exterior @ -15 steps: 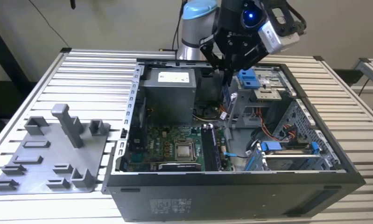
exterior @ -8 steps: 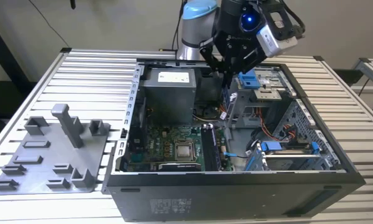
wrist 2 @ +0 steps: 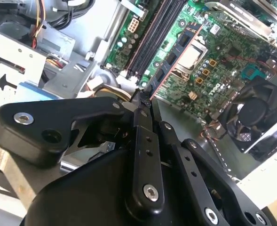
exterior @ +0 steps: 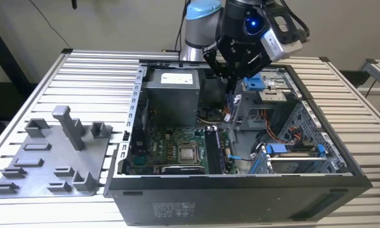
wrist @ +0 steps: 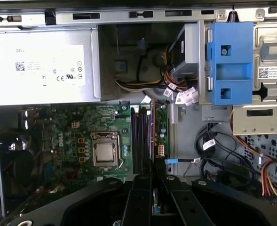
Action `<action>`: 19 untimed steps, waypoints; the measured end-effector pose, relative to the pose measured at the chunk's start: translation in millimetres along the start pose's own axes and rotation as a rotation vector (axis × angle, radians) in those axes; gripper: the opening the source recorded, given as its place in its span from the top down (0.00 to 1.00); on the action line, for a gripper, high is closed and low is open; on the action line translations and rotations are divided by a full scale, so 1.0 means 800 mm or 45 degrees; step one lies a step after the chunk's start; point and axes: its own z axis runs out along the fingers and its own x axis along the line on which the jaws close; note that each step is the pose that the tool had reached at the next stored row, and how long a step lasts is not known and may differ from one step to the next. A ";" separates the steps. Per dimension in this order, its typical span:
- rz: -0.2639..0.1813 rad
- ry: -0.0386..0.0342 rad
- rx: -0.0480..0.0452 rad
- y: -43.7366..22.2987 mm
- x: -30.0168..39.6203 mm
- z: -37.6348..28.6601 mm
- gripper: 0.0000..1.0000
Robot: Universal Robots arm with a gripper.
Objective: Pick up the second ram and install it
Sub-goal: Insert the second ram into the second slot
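Above the open case (exterior: 240, 199), ram (wrist 2: 173, 59): thin, stiff, light, likely fragile board, clamped edge-on between the gripper (wrist 2: 143, 101) fingers, hanging over the motherboard (wrist: 72, 136) slots; best held by its edges.

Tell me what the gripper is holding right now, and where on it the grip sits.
The gripper is shut on the second ram, pinching its near end; the stick's free length points down toward the motherboard slots.

Open PC case (exterior: 240, 190) on slatted table (exterior: 94, 76). Grey PSU (exterior: 170, 95) at back corner, motherboard (exterior: 170, 152) w/ bare CPU (exterior: 188, 154) in centre. Blue drive bracket (wrist: 230, 61) beside cable bundle (wrist: 171, 89). Black fan (wrist 2: 251, 117) near board edge. Grey holder plate (exterior: 50, 161) w/ upright posts at exterior view's left of case.
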 end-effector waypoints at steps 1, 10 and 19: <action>0.000 -0.0001 0.001 0.0000 0.0000 0.0009 0.86; 0.000 0.0002 0.003 0.0000 -0.0001 0.0075 0.86; 0.000 0.0002 0.003 0.0000 0.0000 0.0147 0.86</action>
